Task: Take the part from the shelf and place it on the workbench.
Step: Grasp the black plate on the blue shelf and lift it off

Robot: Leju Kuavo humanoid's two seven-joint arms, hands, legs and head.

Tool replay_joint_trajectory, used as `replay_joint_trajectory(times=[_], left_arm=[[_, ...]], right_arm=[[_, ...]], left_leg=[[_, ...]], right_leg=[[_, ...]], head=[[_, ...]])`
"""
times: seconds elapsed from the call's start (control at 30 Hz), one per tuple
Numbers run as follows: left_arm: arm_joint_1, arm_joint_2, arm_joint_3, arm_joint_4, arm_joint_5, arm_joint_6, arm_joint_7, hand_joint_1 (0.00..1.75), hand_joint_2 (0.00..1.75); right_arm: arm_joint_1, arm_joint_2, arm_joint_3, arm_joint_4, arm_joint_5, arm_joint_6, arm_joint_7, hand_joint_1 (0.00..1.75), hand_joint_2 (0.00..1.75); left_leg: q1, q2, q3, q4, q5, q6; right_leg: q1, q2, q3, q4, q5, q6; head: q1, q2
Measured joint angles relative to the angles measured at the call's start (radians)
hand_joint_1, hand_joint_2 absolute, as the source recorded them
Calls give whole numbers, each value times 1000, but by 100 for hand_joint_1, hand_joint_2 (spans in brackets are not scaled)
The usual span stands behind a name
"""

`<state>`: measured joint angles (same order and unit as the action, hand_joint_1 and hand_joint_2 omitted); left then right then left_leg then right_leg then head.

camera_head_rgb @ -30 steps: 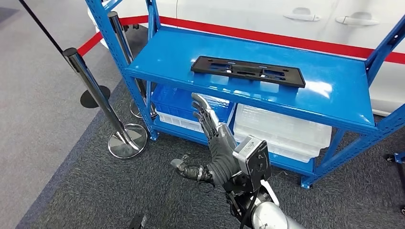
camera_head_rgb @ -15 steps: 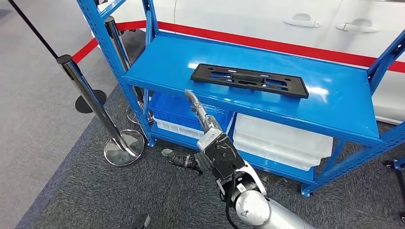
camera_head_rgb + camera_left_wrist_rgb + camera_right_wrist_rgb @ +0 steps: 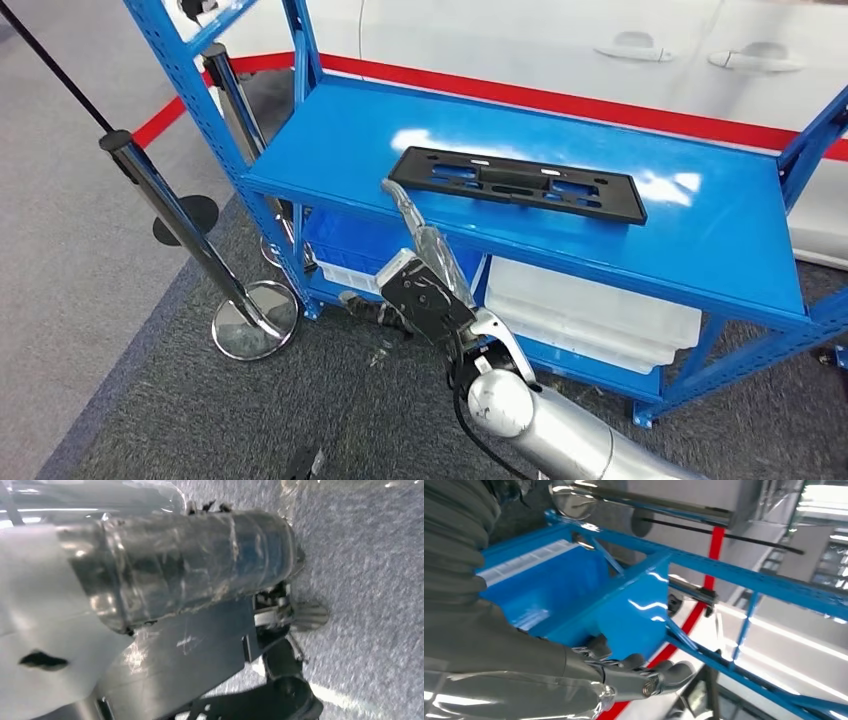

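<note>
Looking down from the head view, we see the black part (image 3: 517, 184) lying flat on the top board of the blue shelf (image 3: 700, 225), its long side running along the board, toward the front edge. Our right hand (image 3: 415, 265) is raised in front of that edge, fingers (image 3: 402, 200) stretched upward, thumb out to the side, holding nothing. The fingertips reach the front lip of the board, just beside the part's near left corner; we cannot tell whether they touch it. In the right wrist view, the same fingers (image 3: 644, 677) extend past the blue frame. Our left hand is over the carpet, but we cannot tell how it stands, open or closed.
</note>
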<state>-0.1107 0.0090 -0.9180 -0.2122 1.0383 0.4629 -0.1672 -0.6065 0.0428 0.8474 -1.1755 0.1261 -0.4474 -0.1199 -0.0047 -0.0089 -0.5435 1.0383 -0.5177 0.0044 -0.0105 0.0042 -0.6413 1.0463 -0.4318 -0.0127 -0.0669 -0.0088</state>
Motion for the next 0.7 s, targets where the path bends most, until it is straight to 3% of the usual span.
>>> replay_joint_trajectory(times=[0.07, 0.13, 0.17, 0.2, 0.23, 0.3, 0.33, 0.43, 0.5, 0.57, 0.63, 0.67, 0.7], left_arm=[[-2, -1, -1, 0, -2, 2, -1, 0, 0], [-3, -3, -1, 0, 0, 8, -10, 0, 0], [-2, -3, -1, 0, 0, 10, -16, 0, 0], [-2, -4, -1, 0, 0, 11, -20, 0, 0], [-1, -4, -1, 0, -1, 11, -22, 0, 0], [0, -4, -1, 1, -2, 10, -21, 0, 0], [1, -4, -1, 1, -2, 9, -21, 0, 0], [3, -4, -1, 1, -1, 5, -19, 0, 0], [3, -5, -1, 2, -1, 5, -19, 0, 0], [2, -7, -2, 2, -1, 6, -19, 0, 0], [1, -8, -2, 2, -1, 6, -17, 0, 0], [1, -8, -2, 2, -1, 6, -15, 0, 0], [2, -8, -2, 2, -2, 7, -14, 0, 0]], right_arm=[[-9, 9, 0, 18, 5, -6, 1, 0, 175], [-12, 12, 0, 32, 15, -16, 7, 0, 175], [-12, 12, 0, 39, 25, -21, 13, 0, 175], [-13, 12, 0, 44, 38, -26, 22, 0, 175], [-14, 11, 0, 49, 53, -31, 32, 0, 175], [-17, 11, 0, 55, 88, -40, 56, 0, 175], [-20, 10, 1, 59, 111, -47, 69, 0, 175], [-30, 9, 9, 71, 199, -72, 114, 0, 175], [-37, 9, 18, 82, 267, -87, 145, 0, 175], [-49, 10, 31, 98, 344, -97, 181, 0, 175], [-56, 10, 46, 118, 406, -98, 212, 0, 175], [-56, 10, 53, 127, 427, -97, 224, 0, 175], [-55, 10, 58, 135, 442, -96, 234, 0, 175]], left_leg=[[4, 3, -41, 78, -30, -11], [6, 3, -119, 199, -69, -17], [7, 3, -152, 237, -75, -16], [7, 3, -169, 243, -63, -15], [7, 3, -168, 212, -29, -12], [6, 3, -129, 88, 60, -6], [3, 3, -113, 36, 77, -2], [-7, 3, -96, -7, 74, 12], [-2, 3, -81, -17, 87, 23], [2, 4, -66, -28, 86, 34], [0, 4, -58, -28, 77, 42], [0, 3, -54, -27, 71, 43], [0, 2, -48, -26, 65, 44]], right_leg=[[-1, -1, 17, -3, -7, -9], [1, -1, 29, -3, -18, -13], [3, -1, 35, -3, -25, -14], [3, 1, 43, -2, -31, -14], [4, 3, 52, -2, -38, -14], [4, 6, 74, -3, -53, -11], [4, 7, 82, -5, -58, -8], [5, 9, 91, -11, -70, 9], [5, 7, 93, -3, -84, 21], [6, 5, 59, 67, -117, 27], [7, 5, -20, 197, -158, 30], [6, 5, -58, 246, -164, 31], [6, 5, -81, 264, -150, 31]], head=[[-4, 0], [-6, 0], [-5, 0], [-5, 0], [-6, 0], [-5, 0], [-5, 0], [-4, 0], [-4, 0], [-3, 0], [-2, 0], [-3, 0], [-2, 0]])
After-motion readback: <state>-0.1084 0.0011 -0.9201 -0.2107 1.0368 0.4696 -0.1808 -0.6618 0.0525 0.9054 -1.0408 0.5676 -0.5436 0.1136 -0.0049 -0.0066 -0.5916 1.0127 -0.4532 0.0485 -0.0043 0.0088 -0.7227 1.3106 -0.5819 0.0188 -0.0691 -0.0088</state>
